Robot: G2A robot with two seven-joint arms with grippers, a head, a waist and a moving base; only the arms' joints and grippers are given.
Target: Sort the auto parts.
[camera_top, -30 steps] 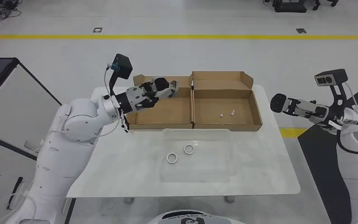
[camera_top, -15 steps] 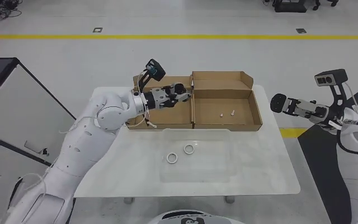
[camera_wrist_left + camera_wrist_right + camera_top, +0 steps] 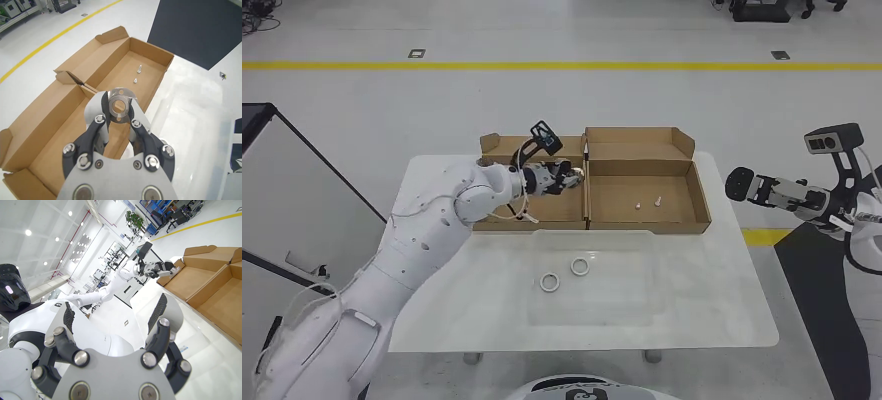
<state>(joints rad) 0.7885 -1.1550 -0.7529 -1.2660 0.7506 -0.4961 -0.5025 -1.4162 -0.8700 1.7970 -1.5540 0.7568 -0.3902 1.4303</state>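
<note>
Flange (image 3: 118, 106) farther over left box (image 3: 56, 123)

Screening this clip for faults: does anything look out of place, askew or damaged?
Nothing stands out. The left gripper holds a flange over the left box; two bolts lie in the right box, two rings in the clear tray.

A white table (image 3: 712, 285) stands on a pale floor (image 3: 362, 110) crossed by a yellow line (image 3: 642, 66)
</note>
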